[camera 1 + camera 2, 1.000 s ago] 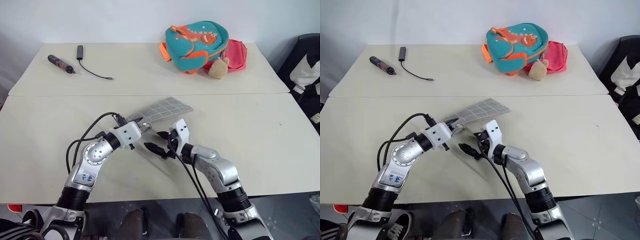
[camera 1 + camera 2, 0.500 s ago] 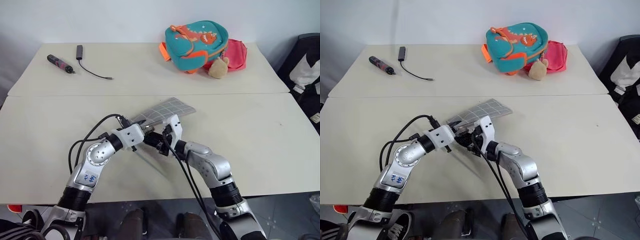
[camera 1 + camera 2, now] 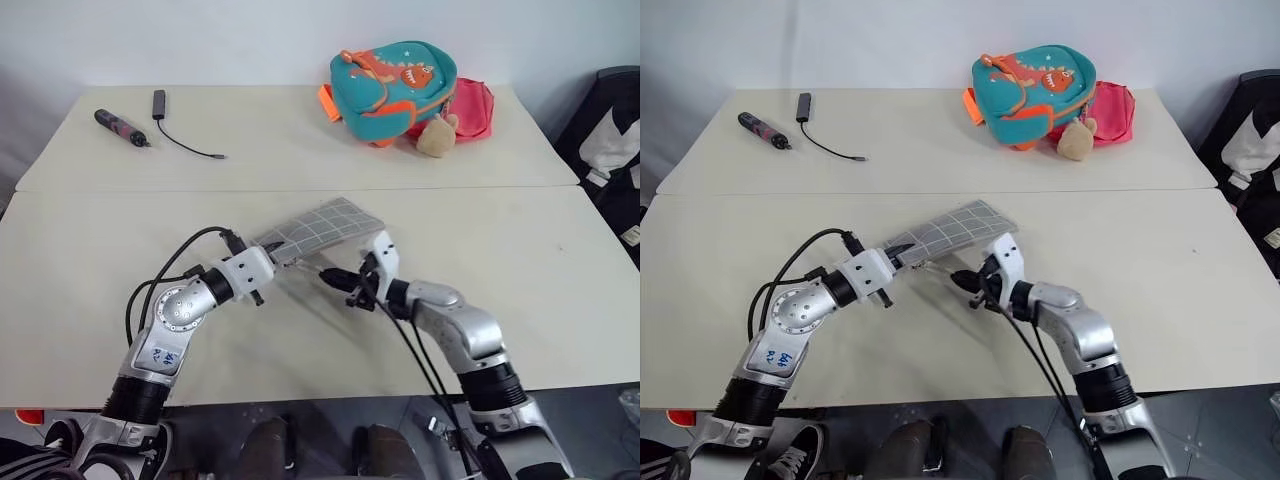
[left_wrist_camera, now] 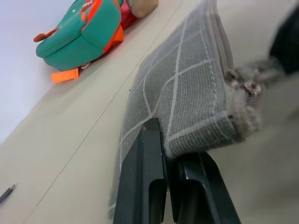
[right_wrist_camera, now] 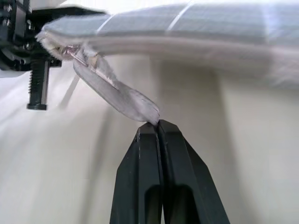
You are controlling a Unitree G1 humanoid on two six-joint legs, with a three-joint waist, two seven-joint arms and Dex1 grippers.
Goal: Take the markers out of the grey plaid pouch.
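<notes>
The grey plaid pouch (image 3: 318,229) hangs tilted above the near tabletop (image 3: 560,300); my left end effector (image 4: 164,151) pinches its corner, my right end effector (image 5: 156,126) is pressed together on its clear zipper pull (image 5: 117,93).

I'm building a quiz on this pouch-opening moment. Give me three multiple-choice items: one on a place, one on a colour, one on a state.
1. Where is the pouch?
A. flat on the far table
B. held up off the table by one end in the left hand
C. inside the backpack

2. What colour is the backpack?
A. teal with orange trim
B. black
C. yellow

3. What is the right hand doing?
A. wide open above the cable
B. gripping the backpack strap
C. shut on the clear zipper pull

Answers: 1 B, the left wrist view shows its fingers clamping the pouch's end. 2 A, plain in the eye views. 3 C, the right wrist view shows its tips pinching the pull.
</notes>
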